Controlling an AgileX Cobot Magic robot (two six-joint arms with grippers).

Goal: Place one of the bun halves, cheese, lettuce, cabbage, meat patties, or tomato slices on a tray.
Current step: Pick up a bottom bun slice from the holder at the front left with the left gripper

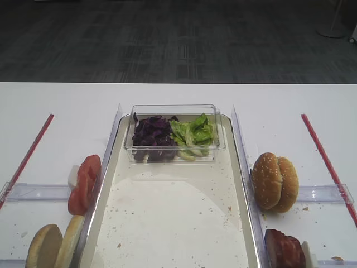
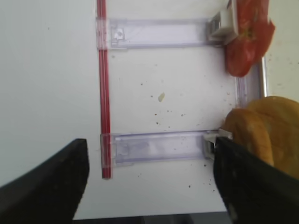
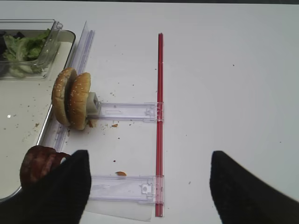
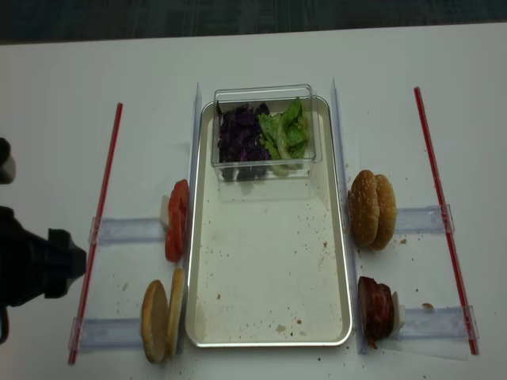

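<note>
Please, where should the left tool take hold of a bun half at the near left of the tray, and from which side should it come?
The bun halves stand on edge, side by side, against the tray. I would come from above with the open left tool and pinch one half across its flat faces at the top rim, since the crust edge points up.

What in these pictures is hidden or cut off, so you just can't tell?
- Meat patties: right wrist view, partly behind the dark right gripper finger.
- Bun halves: exterior high view, cut by the bottom edge.
- Cheese: visible in no view.
- Left arm: realsense view, cut by the left edge.
</note>
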